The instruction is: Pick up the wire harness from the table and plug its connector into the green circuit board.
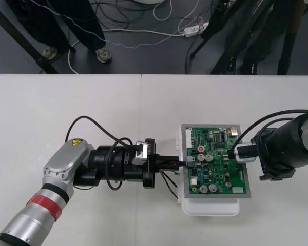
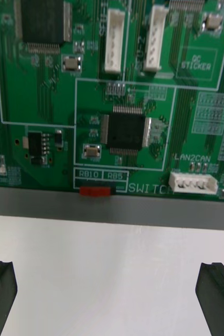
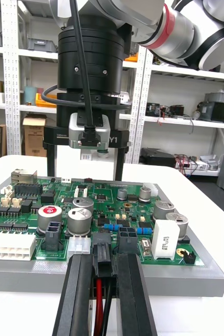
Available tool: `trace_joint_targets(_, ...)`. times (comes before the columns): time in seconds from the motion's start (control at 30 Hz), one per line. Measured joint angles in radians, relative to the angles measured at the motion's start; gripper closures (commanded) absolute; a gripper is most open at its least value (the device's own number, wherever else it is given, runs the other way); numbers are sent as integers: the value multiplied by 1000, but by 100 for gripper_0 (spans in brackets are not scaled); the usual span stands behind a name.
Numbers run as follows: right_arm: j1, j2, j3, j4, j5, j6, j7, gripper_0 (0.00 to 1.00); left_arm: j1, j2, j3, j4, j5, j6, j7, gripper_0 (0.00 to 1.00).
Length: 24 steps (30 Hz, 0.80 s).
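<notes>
Left arm reaches in low across the desk [image 1: 92, 107], forearm and wrist laid out nearly level, with the left end effector [image 1: 180, 163] pointing straight at the side edge of the green circuit board [image 1: 215, 169]. Its fingers [image 3: 80, 294] are closed down narrow on the wire harness [image 3: 100, 289] — the small black plug [image 3: 102, 254] is pinched right at the tips. Red and black wires [image 3: 98, 310] run back between the fingers, and slack wire lies loose just beside them. The plug sits at the board's edge, directly ahead of the fingertips and next to a black header; whether it is seated cannot be told. Handling judgement: the harness is light and limp and the wires transmit no push, so all force must go through the rigid plug body — the present hold looks like the right one. The plug is small and its pins are likely delicate, so a tilted push could jam or bend them. The board rests on a white base [image 1: 210, 207]. Right arm comes in from the board's far side with its wrist turned down. The right end effector [image 2: 107, 302] is down near the table top just beyond the opposite edge, fingers spread wide, holding nothing.
</notes>
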Motion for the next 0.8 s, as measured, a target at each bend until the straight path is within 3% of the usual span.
trace_joint_targets(0.8,6,32,0,-1,41,2,0,0,0,0,0,0,-15,12,0,100)
